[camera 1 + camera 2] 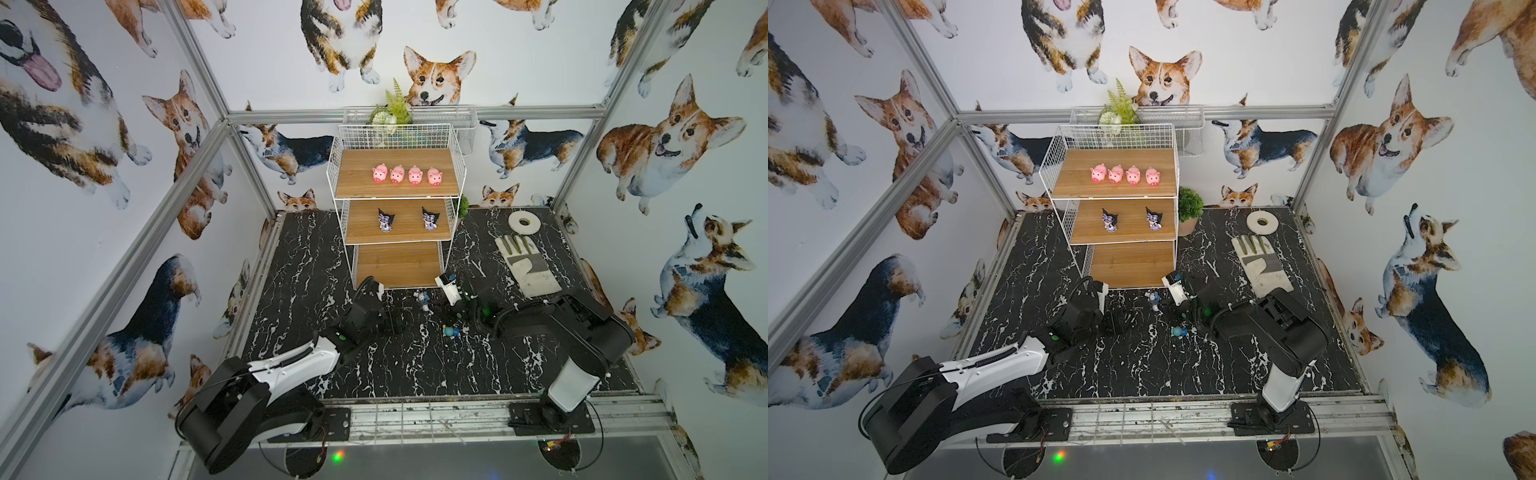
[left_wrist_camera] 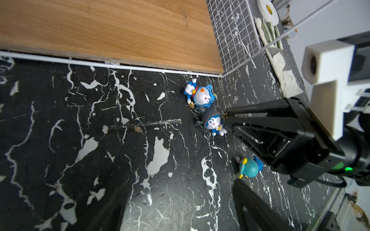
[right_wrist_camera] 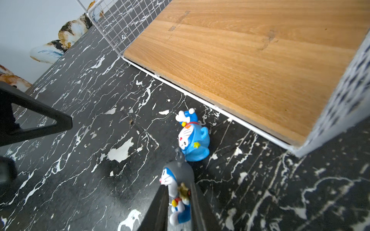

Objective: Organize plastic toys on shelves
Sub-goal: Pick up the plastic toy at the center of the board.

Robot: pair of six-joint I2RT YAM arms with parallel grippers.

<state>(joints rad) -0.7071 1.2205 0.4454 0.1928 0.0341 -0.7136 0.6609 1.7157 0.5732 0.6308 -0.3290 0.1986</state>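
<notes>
Nearest your side, the teal-hooded figure (image 2: 249, 167) is lying on the black marble tabletop (image 1: 374, 365), at about 5 o'clock from the right gripper (image 3: 178, 185). That gripper is pinching the grey-hooded figure (image 2: 213, 120), with a finger pressing on each flank. The toy is lying on the tabletop, not yet lifted. Its long axis is running along the fingers, with the head poking past the tips toward roughly 11 o'clock in a top view. The left gripper (image 2: 180, 184) is hovering at about 8 o'clock of it, jaws spread and holding nothing, so the right arm is the one placed for this toy. Just beyond, at about 12 o'clock and nearly touching the grey hood, the blue-hooded figure (image 3: 192, 140) is lying between you and the bare bottom shelf (image 1: 397, 266). You are probably needing a lift before any push toward 12. Farther up, the black-and-purple figures (image 1: 387, 219) are occupying the middle shelf (image 1: 409, 232) and the pink pigs (image 1: 415, 175) the top shelf (image 1: 357, 174).
</notes>
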